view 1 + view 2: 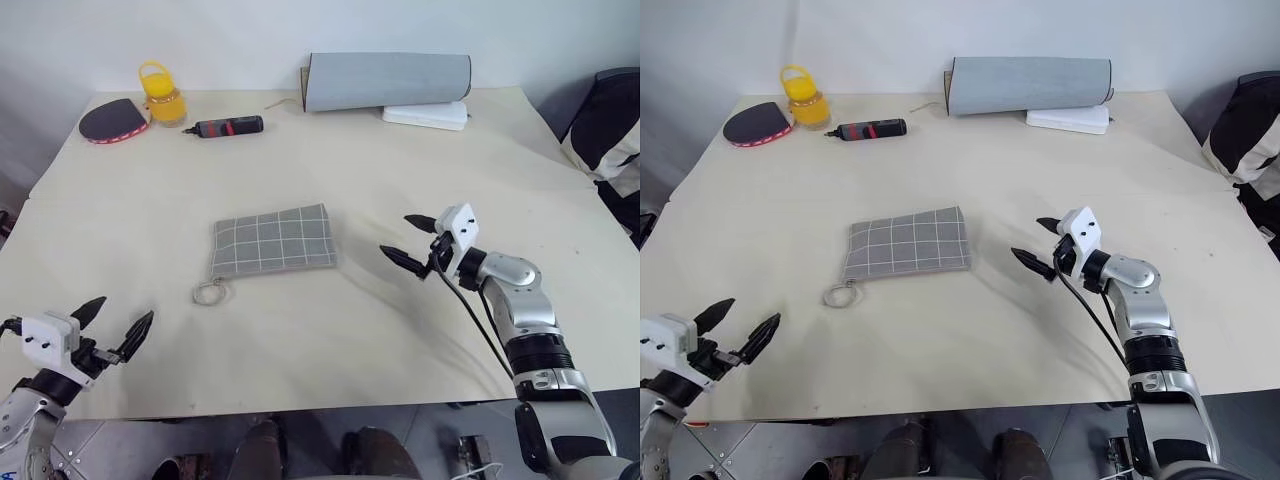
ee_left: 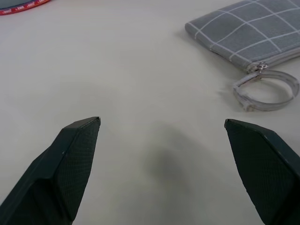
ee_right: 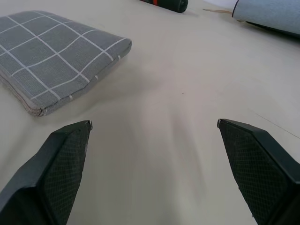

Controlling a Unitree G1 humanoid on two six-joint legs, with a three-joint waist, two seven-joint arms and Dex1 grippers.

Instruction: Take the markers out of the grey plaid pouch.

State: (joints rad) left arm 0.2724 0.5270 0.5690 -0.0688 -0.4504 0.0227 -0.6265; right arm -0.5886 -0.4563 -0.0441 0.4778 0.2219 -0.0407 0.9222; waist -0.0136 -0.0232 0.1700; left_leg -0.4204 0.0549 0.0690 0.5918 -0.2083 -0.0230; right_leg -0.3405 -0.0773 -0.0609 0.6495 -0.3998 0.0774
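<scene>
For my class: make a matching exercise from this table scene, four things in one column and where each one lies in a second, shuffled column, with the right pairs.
Things
1. grey plaid pouch
2. yellow jar
3. rolled grey mat
4. right gripper

Places
A. far edge of the table, on top of a flat white box
B. middle of the table, flat and closed
C. just beside the pouch, open, holding nothing
D. far left corner, next to the paddle

Pairs: 1-B, 2-D, 3-A, 4-C
</scene>
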